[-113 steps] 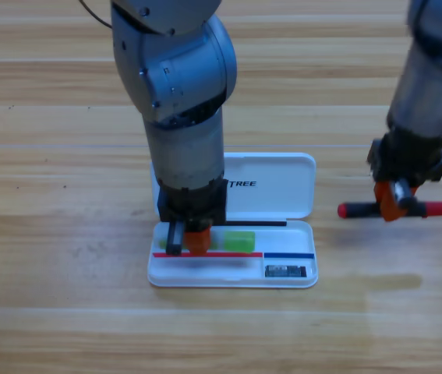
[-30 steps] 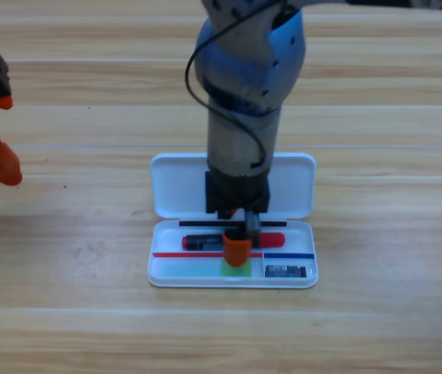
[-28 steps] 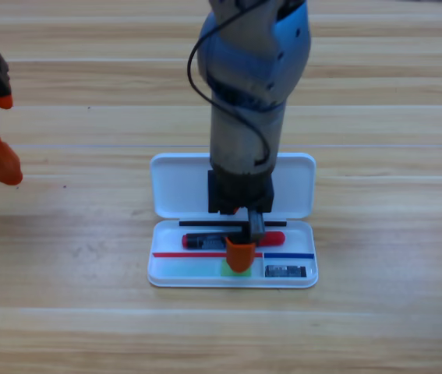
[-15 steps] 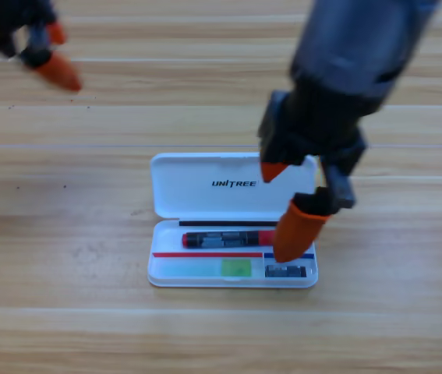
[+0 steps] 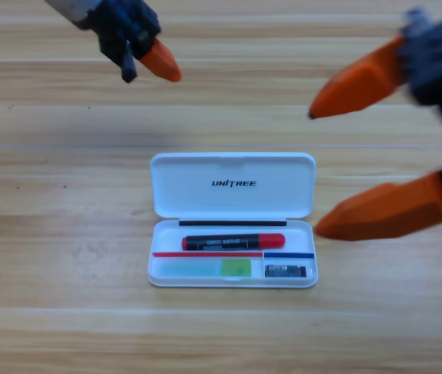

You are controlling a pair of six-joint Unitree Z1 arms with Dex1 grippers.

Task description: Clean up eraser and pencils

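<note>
The right gripper point(image 5: 314, 171) hangs large over the table's point(image 5: 65, 312) right edge, its two orange jaws spread wide, one tip above the other with bare wood between them; they hold nothing and touch nothing. The lower jaw's tip reaches just beside the right end of the white case point(image 5: 232, 181), whether touching it I cannot tell. The left gripper point(image 5: 146, 62) sits near the table's far left corner, well apart from the case. One orange jaw shows clearly there, beside a dark finger-like part; how far its jaws stand apart I cannot tell, and nothing shows held in it.

One case lies open near the middle of the table, lid folded back toward the far edge. Inside its tray lie two pencils and one eraser. The black pencil point(image 5: 232, 242) with red ends lies lengthwise in the upper compartment. The pale pencil point(image 5: 205, 267) with its light green end lies in the lower left compartment, parallel to the black one. The eraser point(image 5: 285, 271), a small dark block, sits in the lower right compartment, just beside the green end.
</note>
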